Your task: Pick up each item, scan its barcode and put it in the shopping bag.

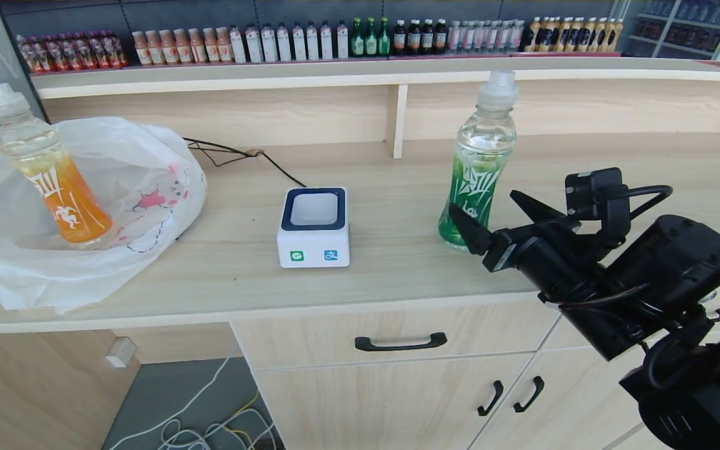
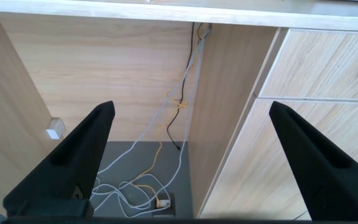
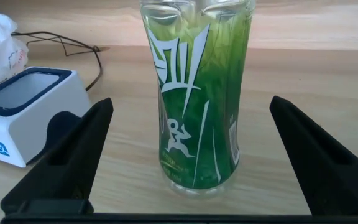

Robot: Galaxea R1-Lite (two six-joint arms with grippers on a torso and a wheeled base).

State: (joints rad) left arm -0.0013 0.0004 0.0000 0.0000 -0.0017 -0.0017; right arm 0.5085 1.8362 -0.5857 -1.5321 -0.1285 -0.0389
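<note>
Wooden surface is carrying an upright green bottle. Right gripper is hovering just beside it, spread wide; left gripper is gaping wide.

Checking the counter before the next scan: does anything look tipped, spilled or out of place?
No spill or damage shows. The orange bottle leans tilted inside the shopping bag, where it belongs. The green bottle stands upright on the counter, with the right end effector open facing it.

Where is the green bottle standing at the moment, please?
In the head view the green bottle stands upright on the counter, to the right of the scanner and just ahead of the open right gripper.
</note>
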